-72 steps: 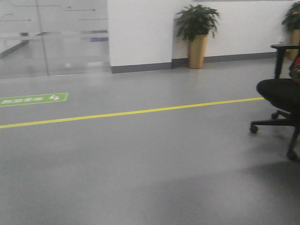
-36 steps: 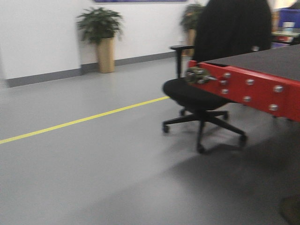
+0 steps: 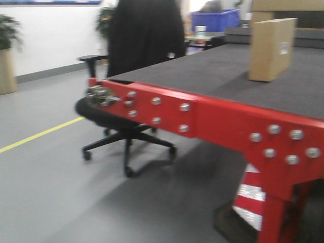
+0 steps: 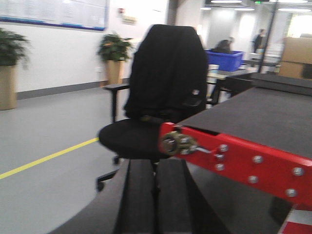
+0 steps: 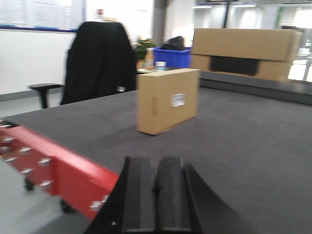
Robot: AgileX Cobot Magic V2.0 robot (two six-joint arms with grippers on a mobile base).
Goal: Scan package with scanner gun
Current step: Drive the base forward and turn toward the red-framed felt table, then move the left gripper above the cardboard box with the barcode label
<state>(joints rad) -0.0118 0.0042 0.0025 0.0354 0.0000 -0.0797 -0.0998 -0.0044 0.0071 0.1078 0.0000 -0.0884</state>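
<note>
Over at the far left a potted plant [image 3: 5, 55] stands against the white wall, and a yellow line [image 3: 40, 134] runs across the grey floor. Right of it is a black office chair [image 3: 126, 109] with a dark jacket [image 3: 144, 38] hung over its back, parked at the near corner of a table. The table's red frame [image 3: 212, 121] is studded with silver bolts and its top [image 3: 212, 71] is dark grey.

The package [image 3: 271, 49] stands upright on edge on that top, toward the far right, with nothing touching it. A small white sticker [image 5: 178, 100] shows on its broad face. Well behind it at the far edge lies a larger cardboard box [image 5: 243, 51] with a dark panel, and a blue bin [image 5: 170, 54] sits off to the left of that.

The left gripper [image 4: 156, 168] hangs off the table's near corner, facing the chair. Its two black fingers are pressed together with nothing between them. The right gripper [image 5: 157, 168] sits over the near side of the top, pointed at the package and well short of it. Its fingers are likewise closed on nothing.
</note>
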